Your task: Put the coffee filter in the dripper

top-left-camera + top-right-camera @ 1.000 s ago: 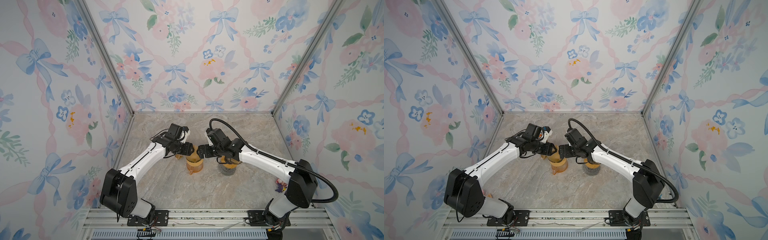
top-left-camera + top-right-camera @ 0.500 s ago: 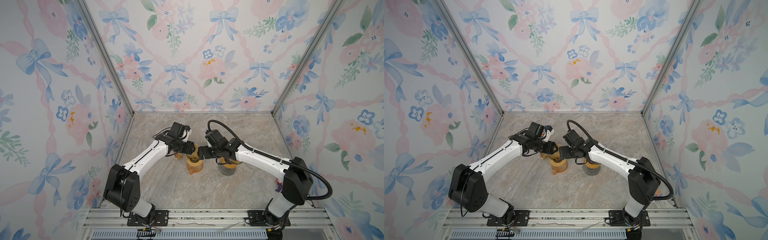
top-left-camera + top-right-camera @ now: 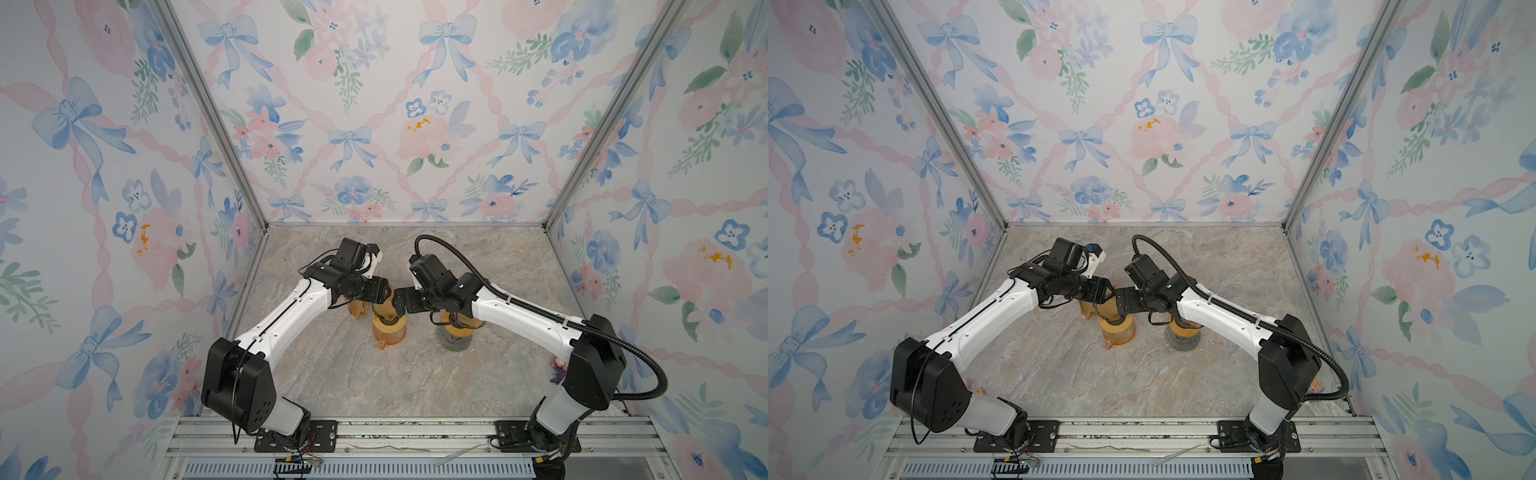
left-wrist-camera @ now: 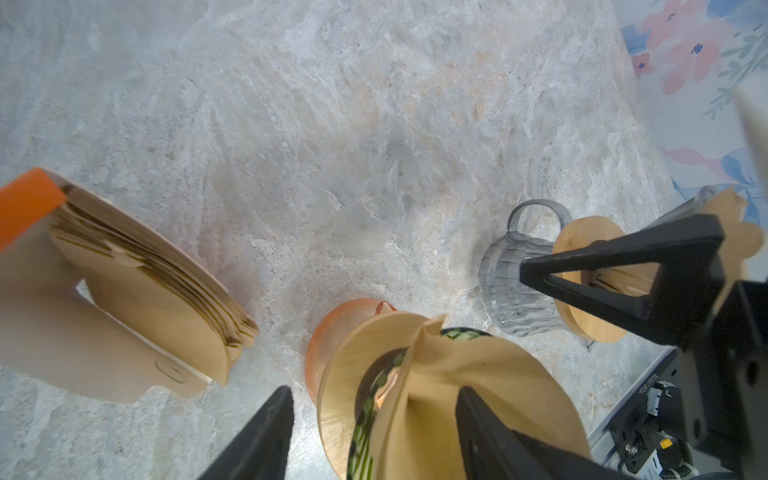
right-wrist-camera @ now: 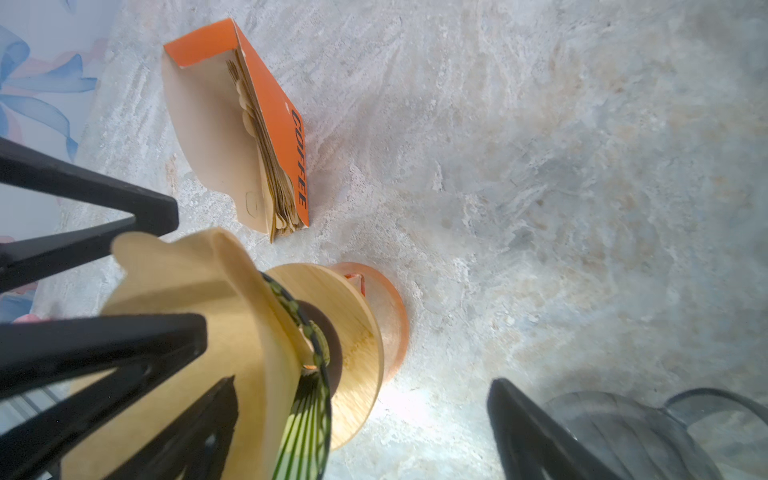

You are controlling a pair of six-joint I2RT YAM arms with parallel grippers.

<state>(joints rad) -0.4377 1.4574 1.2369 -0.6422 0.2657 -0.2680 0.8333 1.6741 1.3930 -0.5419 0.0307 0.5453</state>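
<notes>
Filter box on bench. Left tool has its jaws apart, straddling the coffee filter, which sits in the dripper on the orange carafe, one fold sticking up. Right tool spread wide, one finger over the filter. Grey carafe beside it.

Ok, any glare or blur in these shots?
Both top views are evenly lit and sharp, with wide-angle stretch toward the edges. Left wrist view: the filter box is soft, and a bright patch glares on the table near the carafe. Right wrist view: the same glare beside the carafe; the coffee filter, close to the lens, blurs.
</notes>
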